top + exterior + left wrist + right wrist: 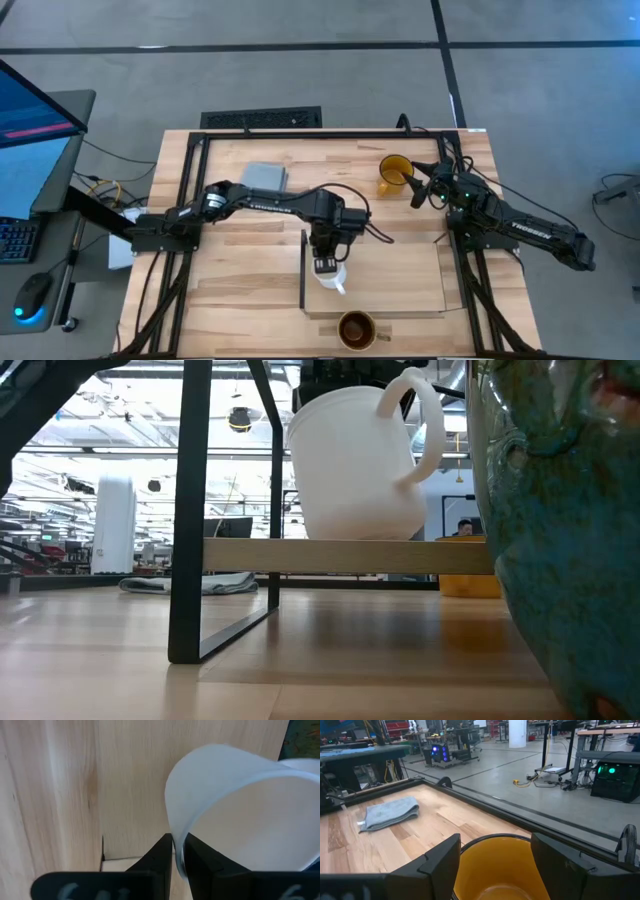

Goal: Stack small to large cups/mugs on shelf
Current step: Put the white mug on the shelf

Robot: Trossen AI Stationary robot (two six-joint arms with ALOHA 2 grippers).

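Observation:
My left gripper [328, 266] is over the shelf [400, 290], a light-wood board with a thin dark upright panel [303, 270] on its left short edge. It is shut on the small white mug [333, 280]. The yellow-amber mug [393, 172] stands on its base at the table's far right. My right gripper [495, 850] is open, with a finger on either side of that mug [495, 870]; I cannot tell if they touch it. The green-blue glazed mug with the dark inside [356, 329] stands on the table by the near edge, in front of the shelf. My left gripper pinches the white mug's wall at the rim [174, 837], one finger [202, 867] inside the mug and one finger [159, 862] outside. The fingers come from above, pointing down. The mug [355, 460] hangs tilted, handle [425, 420] up, its base edge [360, 536] at the board's top face.
A grey-blue folded cloth [264, 177] lies on the table's far left part. In the low view the green-blue glazed mug [560, 540] stands close at the right. Black frame rails [190, 200] run along the table's sides. Bare board lies right of the white mug.

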